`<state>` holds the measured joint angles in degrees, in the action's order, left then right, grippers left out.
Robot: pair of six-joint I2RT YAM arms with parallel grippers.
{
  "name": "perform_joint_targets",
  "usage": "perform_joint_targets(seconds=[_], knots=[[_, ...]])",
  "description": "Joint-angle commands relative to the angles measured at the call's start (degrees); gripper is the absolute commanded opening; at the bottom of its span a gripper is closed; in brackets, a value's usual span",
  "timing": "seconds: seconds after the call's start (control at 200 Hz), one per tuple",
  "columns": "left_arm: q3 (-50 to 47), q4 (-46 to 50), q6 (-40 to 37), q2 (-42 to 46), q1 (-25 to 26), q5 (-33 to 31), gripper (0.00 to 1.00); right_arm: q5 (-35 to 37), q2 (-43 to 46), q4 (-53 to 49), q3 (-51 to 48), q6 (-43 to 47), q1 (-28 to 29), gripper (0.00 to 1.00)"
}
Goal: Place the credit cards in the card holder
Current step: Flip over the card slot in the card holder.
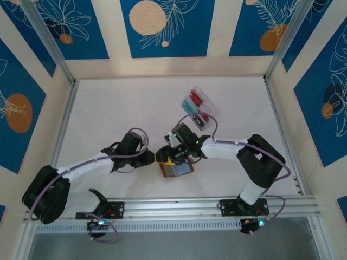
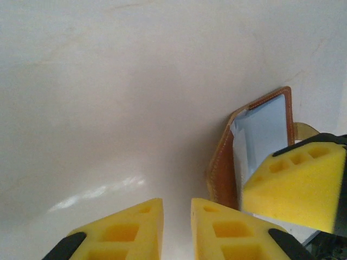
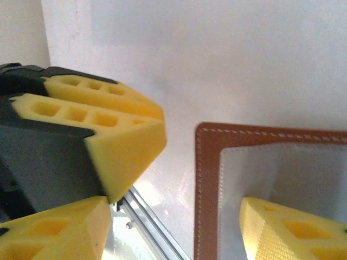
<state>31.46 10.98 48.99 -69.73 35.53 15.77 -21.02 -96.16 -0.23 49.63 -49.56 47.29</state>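
Though the wallet lies open at the barely parted left pincer and spread right pincer, the cards sit beyond in the tray.

card holder: cropped right, bottom | credit cards: tiny, blurred

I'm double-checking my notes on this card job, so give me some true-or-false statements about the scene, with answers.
The small brown leather wallet is open. True.
The red, teal and dark plastic cards are inside the wallet. False: they lie in the clear plastic compartment tray.
The left end effector holds a card. False: nothing is between its fingers.
One finger of the right end effector sits over the wallet's pale lining. True.
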Motion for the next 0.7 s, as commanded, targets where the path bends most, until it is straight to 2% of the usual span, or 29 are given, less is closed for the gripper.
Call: perform_joint_targets(seconds=[0.0,0.125,0.21,0.28,0.33,0.425,0.585,0.695], knots=[[0.72,3.55,-1.00,4.68,-2.76,6.07,0.20,0.18,-3.95,1.65,0.55,-1.77,0.69,0.64],[3.69,8.89,-3.73,6.48,-3.52,6.25,0.21,-0.58,-6.82,1.66,1.33,-1.62,0.71,0.61],[4.92,8.71,-4.45,4.75,-3.34,9.18,0.21,-0.52,-7.27,1.29,1.53,-1.49,0.81,0.58],[5.32,8.53,-4.02,2.95,-2.84,9.45,0.19,-1.46,-6.65,1.86,1.07,-1.84,0.46,0.52],[5.43,8.18,-3.63,1.84,-2.36,9.20,0.19,-2.13,-6.28,1.95,1.01,-1.85,0.52,0.51],[4.41,5.80,-1.65,1.23,-1.94,9.79,0.13,-4.44,-7.10,2.67,1.44,-2.95,0.11,0.50],[1.32,4.77,1.80,5.30,-0.26,7.83,0.05,-4.39,-9.93,-0.47,4.22,-4.34,-0.50,0.39],[0.74,7.33,1.91,7.45,-0.15,7.00,0.01,-4.65,-11.12,-0.56,4.99,-6.14,-1.36,0.30]])
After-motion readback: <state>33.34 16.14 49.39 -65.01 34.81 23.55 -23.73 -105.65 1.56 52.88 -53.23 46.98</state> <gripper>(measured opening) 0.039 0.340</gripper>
